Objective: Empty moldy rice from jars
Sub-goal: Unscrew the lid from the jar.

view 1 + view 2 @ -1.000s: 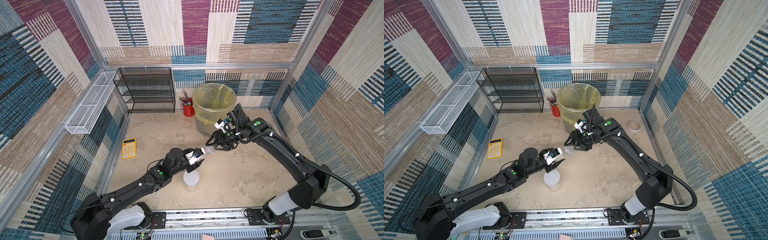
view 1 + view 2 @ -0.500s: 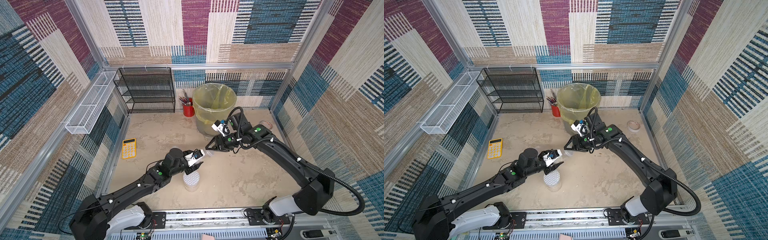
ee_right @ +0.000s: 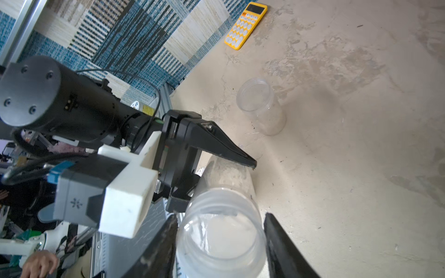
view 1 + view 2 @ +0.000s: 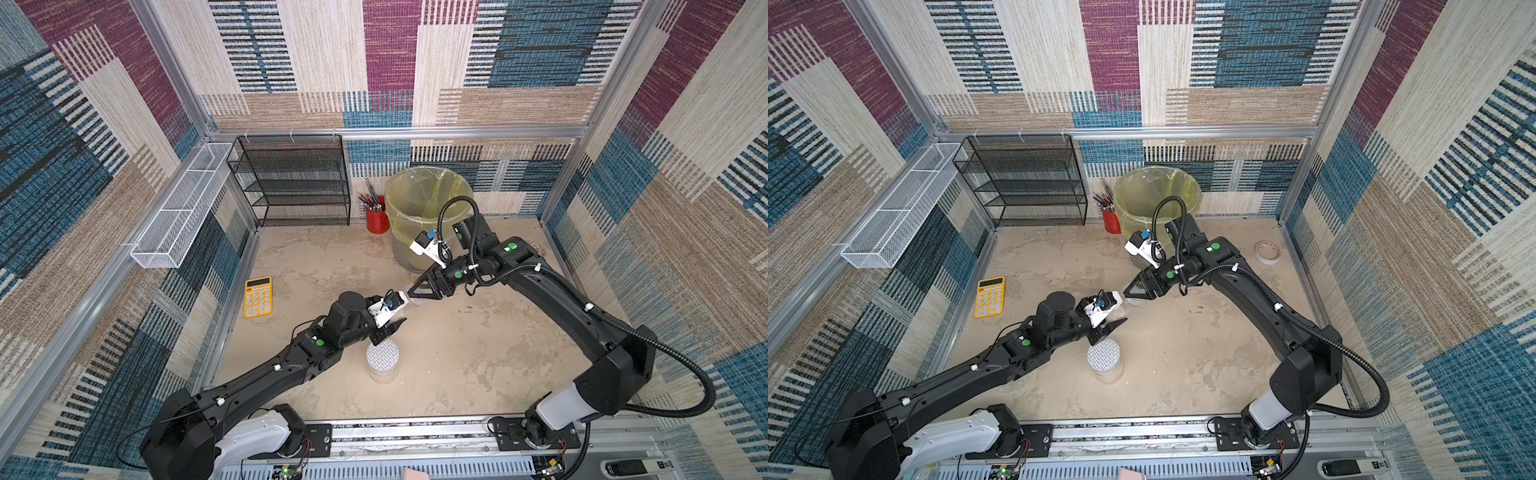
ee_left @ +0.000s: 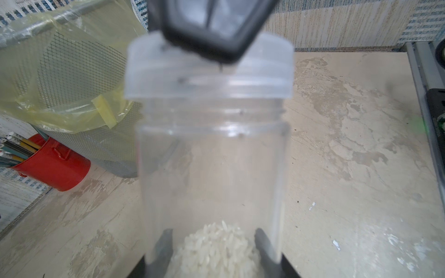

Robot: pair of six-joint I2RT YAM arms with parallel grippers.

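Left end effector (image 5: 214,263) is pinching a clear jar (image 5: 212,168) at its base, and there's the rice (image 5: 216,240): a small pale heap of white grains bunched at that end. Right end effector (image 3: 220,243) squeezes the cloudy lid (image 3: 218,199) at the mouth, with bare threads showing under it. The jar's held off the surface (image 4: 478,353), near the yellow-bagged bin (image 4: 428,199). A grid-lidded jar (image 4: 382,359) stands close by.

Yellow-bagged grey mesh bin (image 4: 428,199) at upper centre, red cup (image 4: 377,220) beside it, yellow calculator (image 4: 257,297) at left; my black left gripper (image 4: 392,328) frames white rice (image 5: 214,248) in a clear jar (image 5: 212,168), translucent lid (image 5: 154,72).
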